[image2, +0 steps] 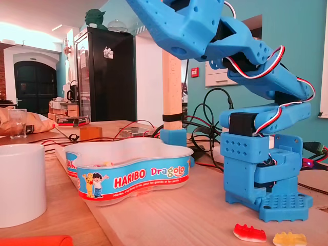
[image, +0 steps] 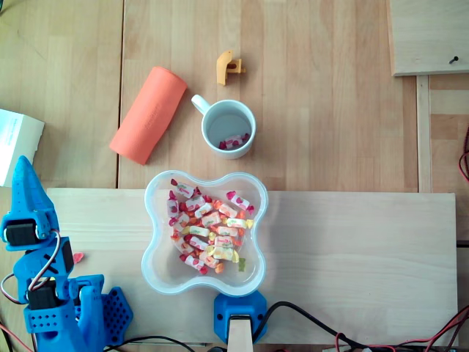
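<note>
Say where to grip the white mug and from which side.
Probably the rim wall of the white mug, from above on its right in the overhead view: it stands upright, mouth open, and its handle and the orange roll crowd the left.

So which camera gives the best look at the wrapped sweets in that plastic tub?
The overhead view: it looks straight down into the tub, so the wrapped sweets lie in plain sight. The fixed view sits near table height, where the tub's labelled wall hides nearly all of them.
</note>
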Robot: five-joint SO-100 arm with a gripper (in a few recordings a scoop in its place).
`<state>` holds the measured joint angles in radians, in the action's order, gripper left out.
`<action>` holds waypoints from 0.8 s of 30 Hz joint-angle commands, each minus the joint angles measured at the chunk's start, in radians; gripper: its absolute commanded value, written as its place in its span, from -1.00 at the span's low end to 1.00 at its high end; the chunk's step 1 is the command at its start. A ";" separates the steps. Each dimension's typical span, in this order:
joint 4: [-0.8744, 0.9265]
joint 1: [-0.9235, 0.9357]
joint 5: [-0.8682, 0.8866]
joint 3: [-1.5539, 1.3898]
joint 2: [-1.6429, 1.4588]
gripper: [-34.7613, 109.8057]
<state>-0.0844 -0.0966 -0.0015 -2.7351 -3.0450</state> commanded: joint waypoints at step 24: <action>-0.023 -0.014 0.017 -0.043 0.000 -0.52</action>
<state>-0.0982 -0.0966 0.0000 -2.8609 -3.0434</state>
